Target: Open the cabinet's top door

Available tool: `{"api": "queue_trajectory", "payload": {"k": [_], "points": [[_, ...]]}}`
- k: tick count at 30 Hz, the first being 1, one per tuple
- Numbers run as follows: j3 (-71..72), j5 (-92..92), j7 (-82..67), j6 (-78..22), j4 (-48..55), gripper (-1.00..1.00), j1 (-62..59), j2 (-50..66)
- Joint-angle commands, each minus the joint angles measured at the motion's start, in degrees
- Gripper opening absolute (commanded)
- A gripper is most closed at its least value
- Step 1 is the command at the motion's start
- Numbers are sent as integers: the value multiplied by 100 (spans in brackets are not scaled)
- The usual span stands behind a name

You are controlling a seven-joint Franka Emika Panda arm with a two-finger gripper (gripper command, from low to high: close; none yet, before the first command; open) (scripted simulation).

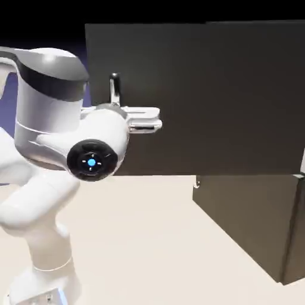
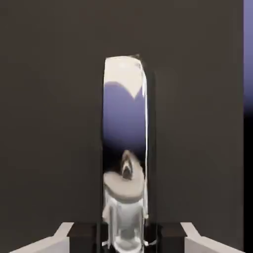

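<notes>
White wrist (image 1: pixel 98 146) nearest in the exterior view, black end cap, blue light lit. Gripper (image 2: pixel 127 238) just past it, clamped on the silver handle (image 2: pixel 124 118), one finger each side; the handle is upright in the exterior view and mirrors blue and white. Behind that, top door (image 1: pixel 208 101): wide dark panel, swung open, handle near its exterior view's left edge. Cabinet's lower part (image 1: pixel 250 220) sits beneath, to the exterior view's right, its front at an angle to the open door.
</notes>
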Motion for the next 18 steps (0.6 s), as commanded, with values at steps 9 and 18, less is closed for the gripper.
{"api": "queue_trajectory", "payload": {"k": [9,18], "points": [[-1355,-695,-1018,-1469,1799,-100,1162,1869],[-2470,-1098,-2451,-2961,3386,-100,1857,3709]]}}
